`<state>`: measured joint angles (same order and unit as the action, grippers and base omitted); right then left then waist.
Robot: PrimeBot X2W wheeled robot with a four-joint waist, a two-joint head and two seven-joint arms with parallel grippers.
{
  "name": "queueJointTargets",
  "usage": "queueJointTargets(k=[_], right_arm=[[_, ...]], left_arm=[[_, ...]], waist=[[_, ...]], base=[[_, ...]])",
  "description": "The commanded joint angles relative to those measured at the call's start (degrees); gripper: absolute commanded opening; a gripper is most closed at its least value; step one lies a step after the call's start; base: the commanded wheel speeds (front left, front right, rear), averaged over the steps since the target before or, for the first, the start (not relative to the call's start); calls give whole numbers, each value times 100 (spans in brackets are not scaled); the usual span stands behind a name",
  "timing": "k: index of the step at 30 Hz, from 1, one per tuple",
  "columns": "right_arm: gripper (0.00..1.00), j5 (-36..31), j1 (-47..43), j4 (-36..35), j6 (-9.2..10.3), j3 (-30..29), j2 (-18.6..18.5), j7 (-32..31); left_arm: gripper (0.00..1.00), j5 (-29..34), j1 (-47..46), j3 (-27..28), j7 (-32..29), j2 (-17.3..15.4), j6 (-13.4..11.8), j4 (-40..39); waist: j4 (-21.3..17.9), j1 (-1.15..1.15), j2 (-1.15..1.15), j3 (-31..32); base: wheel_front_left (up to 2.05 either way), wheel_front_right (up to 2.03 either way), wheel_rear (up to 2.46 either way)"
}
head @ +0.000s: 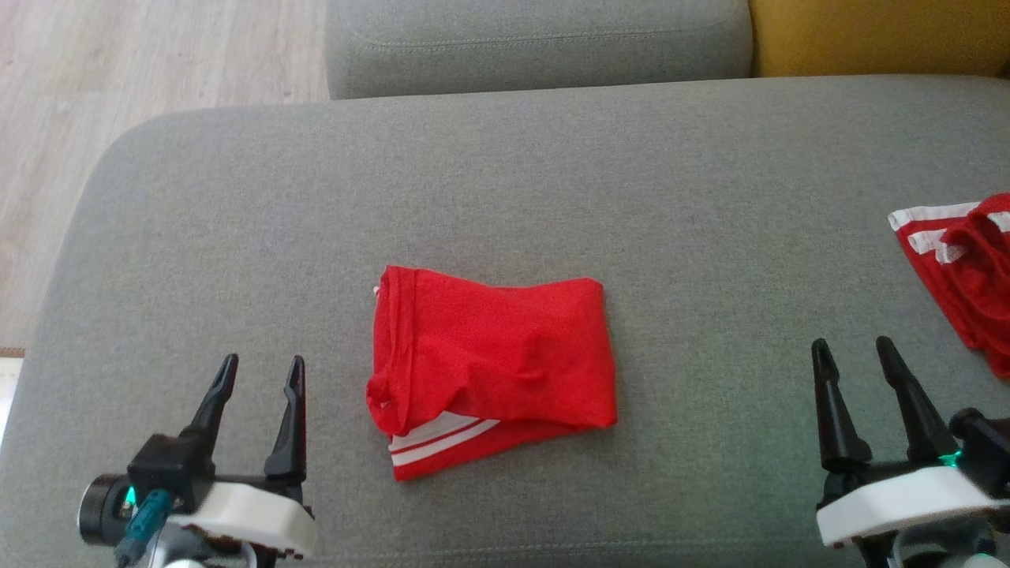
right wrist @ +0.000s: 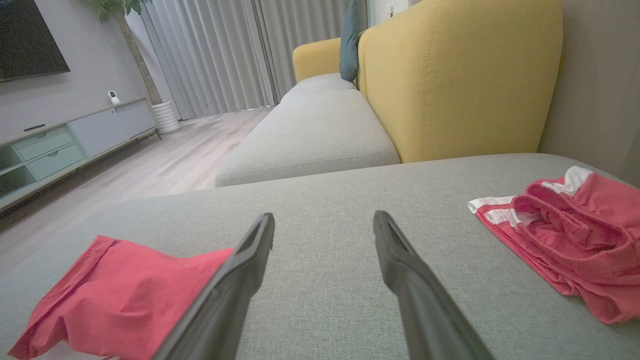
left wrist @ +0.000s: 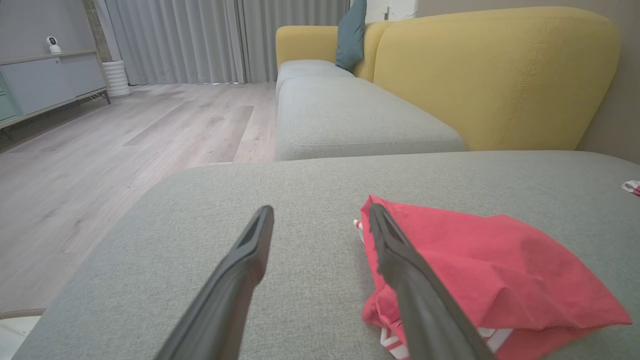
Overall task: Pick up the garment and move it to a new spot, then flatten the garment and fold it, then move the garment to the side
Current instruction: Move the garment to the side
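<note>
Your folded red fabric garment with white stripes (head: 493, 367) lies centred on the grey upholstered sofa seat (head: 710, 197), between the left gripper (head: 263, 360) and right gripper (head: 852, 343), both spread wide and empty. Pinch only the top layer and the fold may open.

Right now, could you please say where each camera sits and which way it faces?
Head view: from the head, down onto the folded garment on the cushion; left claw and right claw open.
Left wrist view: left wrist, along its fingers toward the yellow backrest.
Right wrist view: right wrist, same heading past its fingers; second garment at right.
All share the folded garment.
</note>
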<state>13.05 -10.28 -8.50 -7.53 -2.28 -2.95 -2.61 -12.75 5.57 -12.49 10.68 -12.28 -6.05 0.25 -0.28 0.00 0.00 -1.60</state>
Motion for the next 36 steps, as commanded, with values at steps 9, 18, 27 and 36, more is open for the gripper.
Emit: queueJointTargets(k=[9, 18, 27, 36], right_arm=[[100, 101, 431, 122, 4, 136, -88, -278], [100, 270, 1006, 959, 4, 520, -100, -378], [100, 453, 1691, 2232, 4, 706, -24, -439], [94, 681, 1908, 3071, 4, 1007, 4, -788]], left_arm=[[100, 20, -593, 123, 163, -49, -46, -281], [100, 105, -1079, 16, 389, 121, 51, -152], [100, 256, -1282, 73, 429, 345, 202, -297], [100, 358, -1236, 223, 430, 507, 359, -306]], waist=[[389, 0, 0, -350], [1018, 0, 0, -721], [1400, 0, 0, -876], [1419, 0, 0, -919]], base=[[0, 0, 0], [0, 0, 0], [0, 0, 0], [0, 0, 0]])
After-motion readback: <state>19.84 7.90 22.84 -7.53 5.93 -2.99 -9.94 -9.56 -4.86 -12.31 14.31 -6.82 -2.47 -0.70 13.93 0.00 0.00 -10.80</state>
